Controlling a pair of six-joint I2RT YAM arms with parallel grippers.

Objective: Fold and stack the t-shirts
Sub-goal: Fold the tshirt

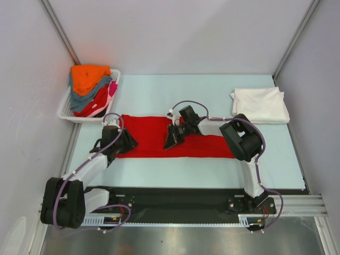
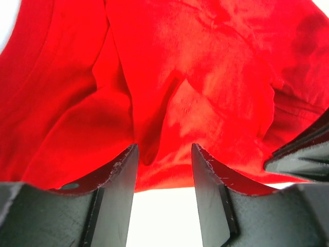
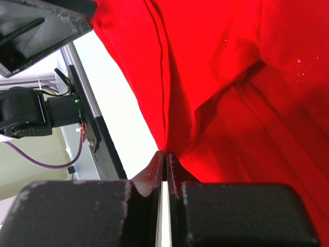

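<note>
Six t-shirts appear in the overhead view: one red t-shirt (image 1: pixel 154 139) at centre, one cream-white t-shirt (image 1: pixel 260 105) folded at upper right, and four heaped at upper left. One white mesh basket (image 1: pixel 65 110) holds those four; two robot arms work below.

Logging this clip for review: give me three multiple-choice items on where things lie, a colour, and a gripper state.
1. Where does the folded cream-white t-shirt lie?
A. far right of the table
B. in the basket
C. under the left arm

2. What colour is the shirt on top in the basket?
A. green
B. orange
C. black

3. How is the right gripper?
A. wide open
B. out of view
C. shut on the red t-shirt

A: it sits alone at far right. B: the orange shirt tops the pile. C: its fingers meet on red cloth.
</note>
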